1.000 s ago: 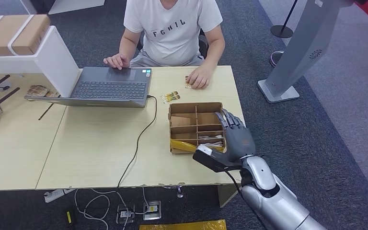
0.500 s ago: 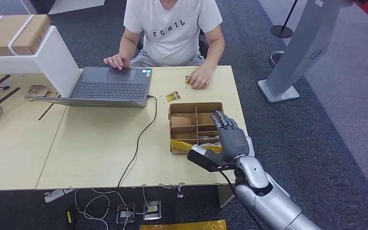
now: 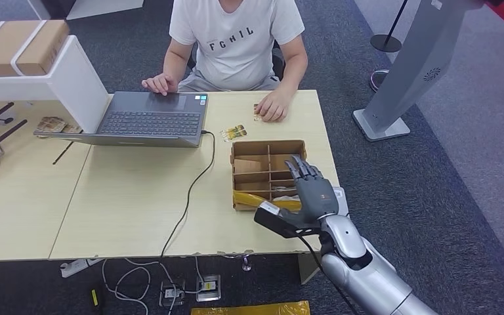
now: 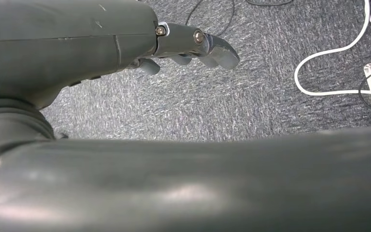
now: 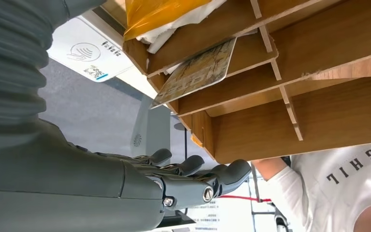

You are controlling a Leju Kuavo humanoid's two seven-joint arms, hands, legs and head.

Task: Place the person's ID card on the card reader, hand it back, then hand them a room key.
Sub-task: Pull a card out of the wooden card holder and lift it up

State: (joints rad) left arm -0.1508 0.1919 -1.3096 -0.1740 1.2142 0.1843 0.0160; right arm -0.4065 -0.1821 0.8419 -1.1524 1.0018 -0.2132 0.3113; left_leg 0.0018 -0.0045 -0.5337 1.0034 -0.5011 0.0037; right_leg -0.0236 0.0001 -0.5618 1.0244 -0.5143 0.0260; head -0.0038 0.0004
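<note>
We see the table spanning the left and centre of the head frame, a person seated at its far edge at top centre with one hand on a small card. At centre right stands the cardboard divided box, with a patterned card leaning in one compartment in the right wrist view. The right hand hovers over the box's right edge, fingers extended and apart, holding nothing; the left hand hangs over grey carpet, fingers loosely extended, empty.

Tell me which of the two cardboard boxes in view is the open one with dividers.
The divided cardboard box on the table beside the right hand. It is open-topped with compartments; the other cardboard box, far left on the white shelf, is closed and strapped.
</note>
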